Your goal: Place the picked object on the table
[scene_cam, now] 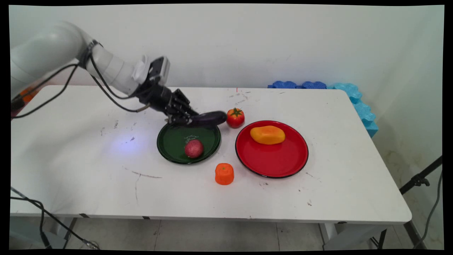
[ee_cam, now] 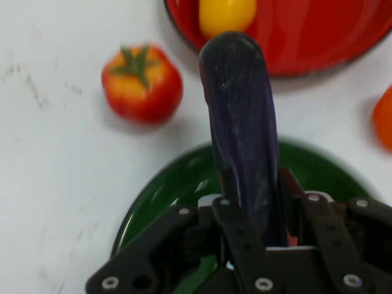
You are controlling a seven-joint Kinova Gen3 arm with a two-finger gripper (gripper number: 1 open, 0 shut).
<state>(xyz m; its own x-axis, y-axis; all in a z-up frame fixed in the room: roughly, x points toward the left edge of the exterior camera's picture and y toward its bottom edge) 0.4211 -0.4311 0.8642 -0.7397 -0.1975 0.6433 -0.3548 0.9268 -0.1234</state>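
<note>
While your jaws [ee_cam: 254,211] are clamped on the stem end of the dark purple eggplant [ee_cam: 242,122], you can see it held out lengthwise ahead of them, clear of the desk [scene_cam: 88,170]. Directly beneath the jaws lies the far rim of the green plate [scene_cam: 170,141], so the eggplant hangs over that rim and pokes out beyond it. On the plate's near side, well under and behind the eggplant's tip, sits a reddish round fruit [scene_cam: 194,148]. Just past the tip and a little to one side you have the tomato [ee_cam: 142,82] standing on the bare desk, apart from the eggplant. Beyond the tip lies the red plate [scene_cam: 272,159] with a yellow-orange mango [scene_cam: 267,135] on it. An orange piece [scene_cam: 224,174] stands on the desk between the two plates, toward the near edge. The eggplant is lifted and rests on neither plate.
</note>
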